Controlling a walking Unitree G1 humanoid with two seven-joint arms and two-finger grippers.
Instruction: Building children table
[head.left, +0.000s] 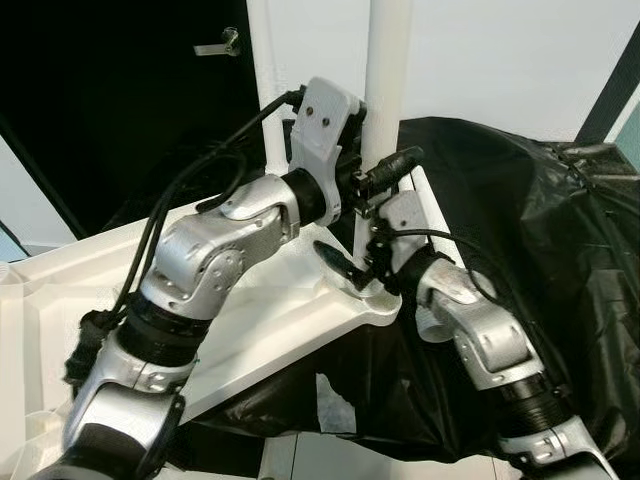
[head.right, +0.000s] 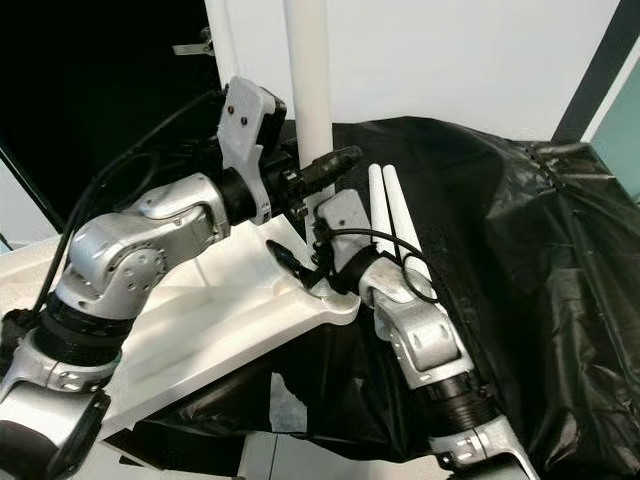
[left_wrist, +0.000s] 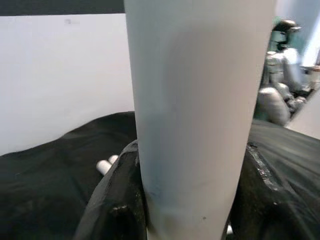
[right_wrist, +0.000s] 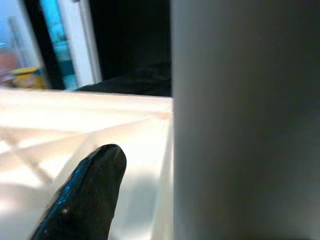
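Clamped by the left gripper (head.left: 372, 178) on the upright white cylindrical table leg (head.left: 385, 90) at twelve o'clock, keeping it plumb over the corner socket of the upturned white plastic tabletop (head.left: 260, 310), the right gripper (head.left: 352, 268) low beside it, spread apart.

Readable text: none in any view.
Table leg (head.left: 385, 80): plain white, no label or number (upright through the middle of the frame).
Tabletop (head.left: 270, 300): bare white plastic, no brand mark or sign.
Black sheet (head.left: 560, 250): unprinted, at the right of the frame.
Left gripper (head.left: 385, 170): no legible marking on its white housing.
Right gripper (head.left: 355, 265): no legible marking either.
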